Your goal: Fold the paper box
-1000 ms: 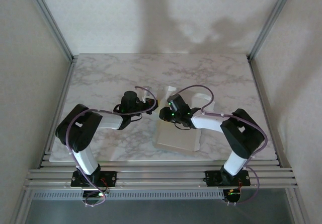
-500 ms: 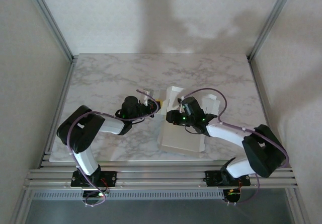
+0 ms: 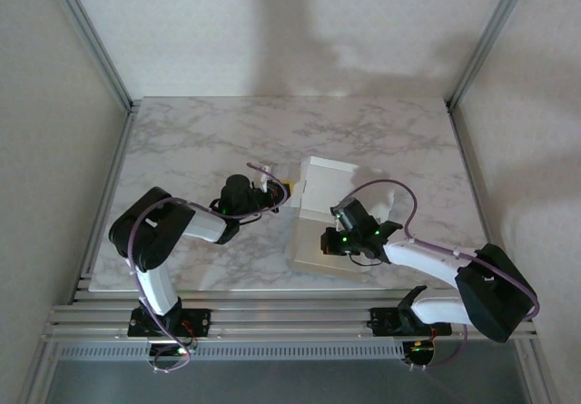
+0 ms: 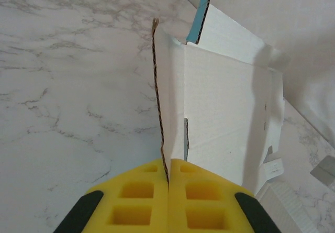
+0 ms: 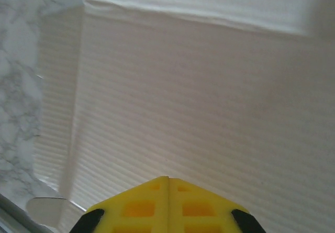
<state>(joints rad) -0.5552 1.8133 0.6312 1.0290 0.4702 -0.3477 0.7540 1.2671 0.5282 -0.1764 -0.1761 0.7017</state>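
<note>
The paper box lies part-folded at the middle of the marble table, pale face up, with its far panel raised. In the left wrist view the paper box shows a turquoise strip on one flap at the top. My left gripper is shut on the box's upright left wall, whose corrugated edge runs between the yellow pads. My right gripper hovers over the near part of the base panel, shut with nothing between its fingers. In the right wrist view the right gripper points at the ribbed white card.
Aluminium rails run along the table's near edge by the arm bases. Upright posts and pale walls close in the sides and back. Bare marble spreads left of the box.
My right gripper drew back from beside the left gripper toward the near edge of the box and closed. The box's far panel now stands more upright. The left gripper kept its hold.
</note>
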